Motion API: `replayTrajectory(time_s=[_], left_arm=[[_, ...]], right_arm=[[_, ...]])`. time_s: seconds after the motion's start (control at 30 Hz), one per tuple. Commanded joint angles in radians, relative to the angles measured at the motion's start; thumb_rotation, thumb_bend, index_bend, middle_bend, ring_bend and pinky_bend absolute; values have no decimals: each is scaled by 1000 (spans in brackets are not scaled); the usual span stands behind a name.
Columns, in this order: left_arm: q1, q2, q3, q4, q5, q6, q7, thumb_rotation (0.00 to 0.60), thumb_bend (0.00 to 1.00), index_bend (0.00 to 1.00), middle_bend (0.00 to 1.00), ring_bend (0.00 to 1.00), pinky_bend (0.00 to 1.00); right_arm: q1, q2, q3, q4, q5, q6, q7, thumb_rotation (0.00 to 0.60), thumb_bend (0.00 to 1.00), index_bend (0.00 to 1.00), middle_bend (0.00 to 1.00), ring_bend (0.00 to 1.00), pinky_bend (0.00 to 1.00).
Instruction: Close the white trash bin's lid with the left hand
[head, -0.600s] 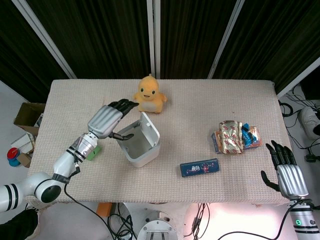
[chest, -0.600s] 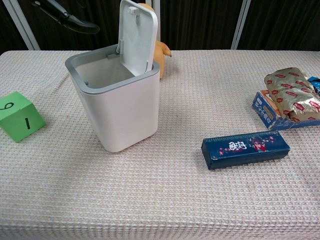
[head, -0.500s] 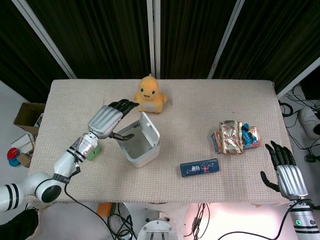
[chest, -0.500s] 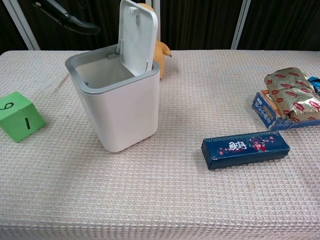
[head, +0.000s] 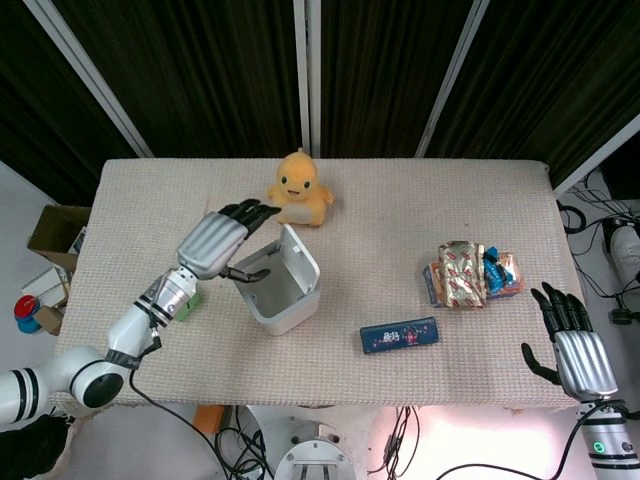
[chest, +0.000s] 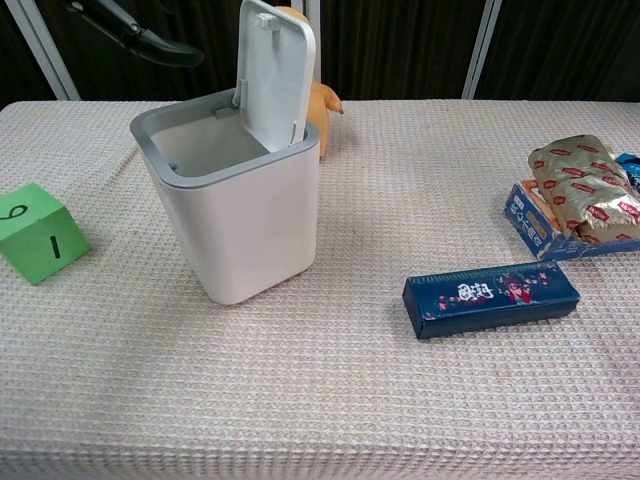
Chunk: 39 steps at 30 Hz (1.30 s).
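Observation:
The white trash bin (head: 283, 300) (chest: 243, 215) stands left of the table's middle, its lid (head: 298, 260) (chest: 275, 72) raised upright on the side toward the duck. My left hand (head: 216, 242) hovers above the bin's open mouth, fingers spread and pointing toward the lid's top edge, holding nothing. In the chest view only its dark fingers (chest: 140, 33) show at the top left. My right hand (head: 575, 345) is open near the table's front right corner, away from everything.
A yellow duck toy (head: 298, 189) sits just behind the bin. A green cube (chest: 36, 233) lies left of it. A dark blue box (chest: 490, 297) lies front right of the bin, and snack packets (head: 470, 273) are at the right.
The left hand has crept slightly further over the bin. The right hand has not moved. The lid stands as before.

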Motion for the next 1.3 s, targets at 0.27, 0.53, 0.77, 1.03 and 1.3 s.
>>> replayTrajectory(time_s=[0.27,0.53,0.77,1.03,1.3], left_arm=[[-10,-16,27,-55,198,101,127,304,313,93,170,81,231],[-48,-15,31,-92,253,89,273,164,423,152,229,71,225],[-78,-38,29,-97,198,46,311,165,491,155,238,71,224],[-97,-49,39,-99,150,23,354,167,532,174,346,71,225],[-76,-17,50,-130,140,55,360,170,532,174,443,72,225]], right_arm=[[3,-7,4,3,22,-16,-10,600,322,0,0,0,0],[7,-16,5,3,38,-32,-28,600,322,0,0,0,0],[7,-14,10,3,46,-30,-21,600,323,0,0,0,0],[7,-11,12,3,54,-35,-11,600,322,0,0,0,0],[7,-13,14,2,57,-34,-15,600,322,0,0,0,0]])
